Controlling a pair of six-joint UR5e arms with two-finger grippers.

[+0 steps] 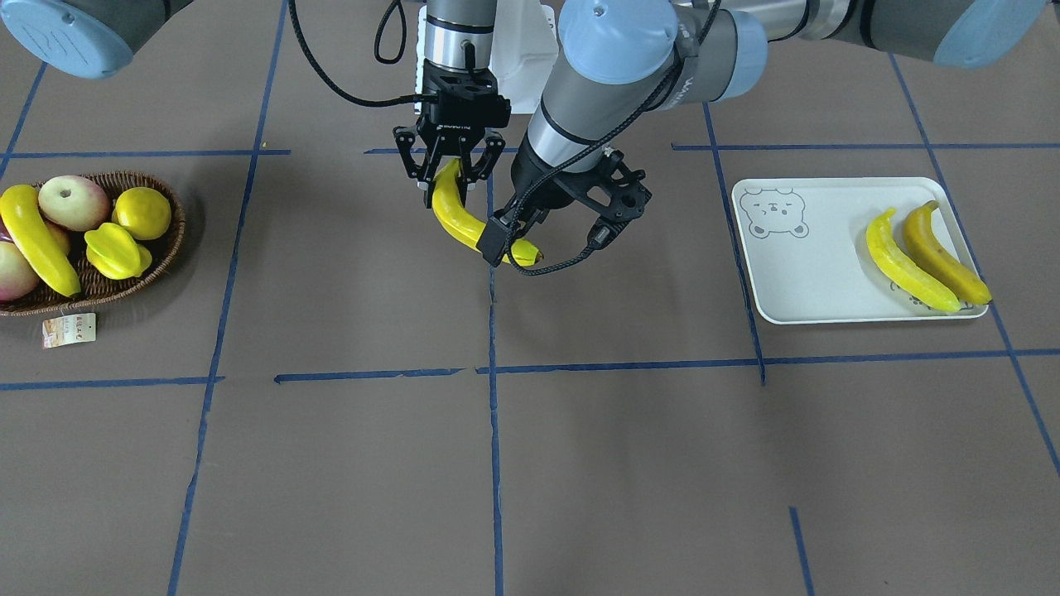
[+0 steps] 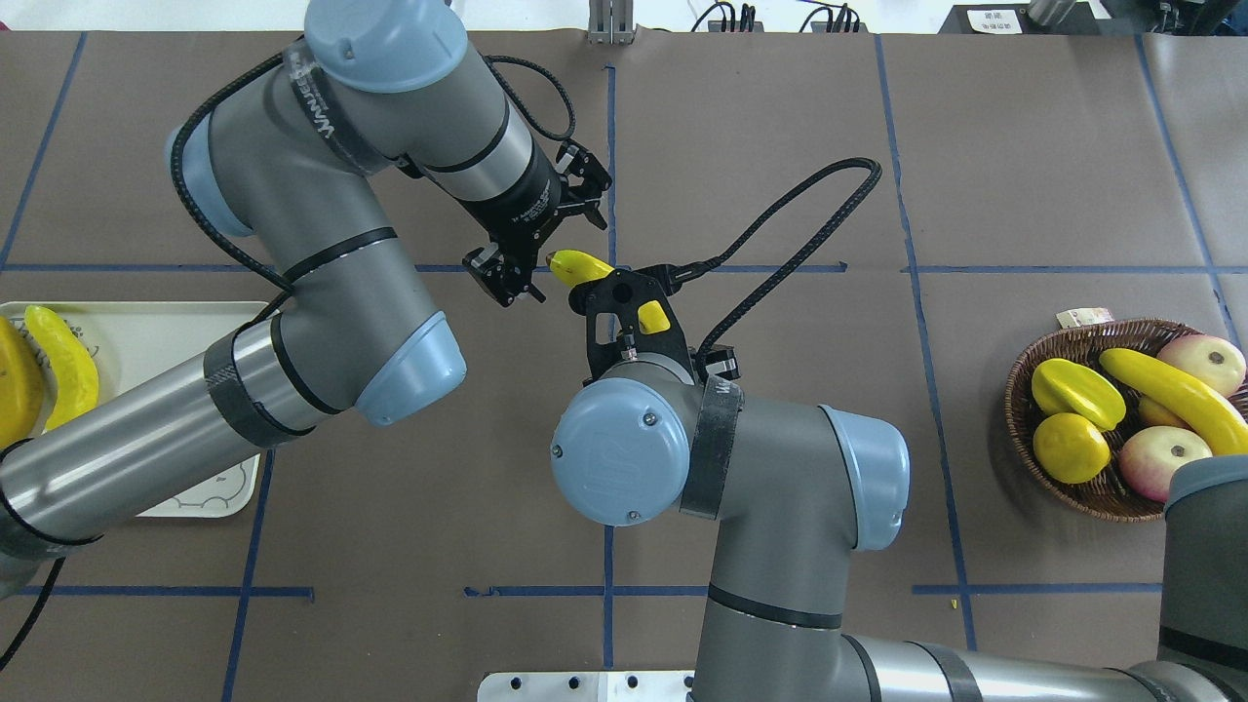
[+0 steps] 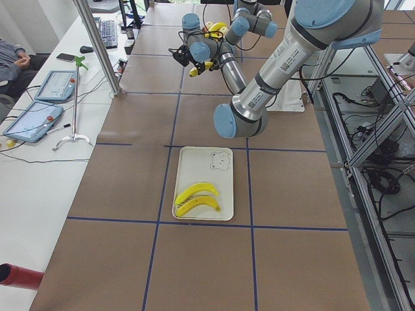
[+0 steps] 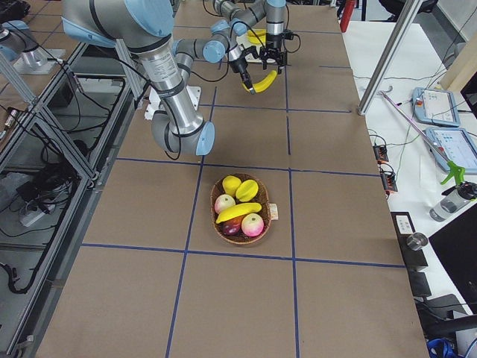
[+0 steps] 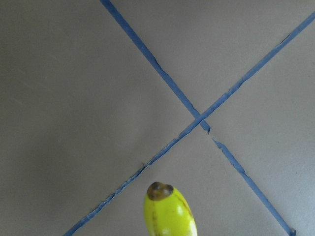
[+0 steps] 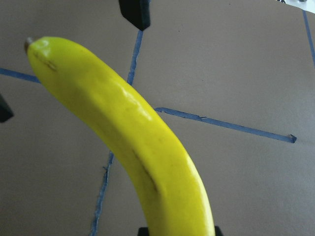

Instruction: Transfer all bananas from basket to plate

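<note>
Well, your right gripper (image 1: 451, 175) clamped the banana (image 1: 461, 219) by its upper end above mid-table, between basket (image 1: 171, 238) and plate (image 1: 799, 281). Its length slanted down, dark tip toward your left gripper (image 1: 545, 242), which was spread wide and held nothing.

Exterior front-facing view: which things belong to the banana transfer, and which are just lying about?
Job: held banana, right gripper, basket banana, two plate bananas, basket, plate.
Lying about: apples, lemon, starfruit, paper tag.
</note>
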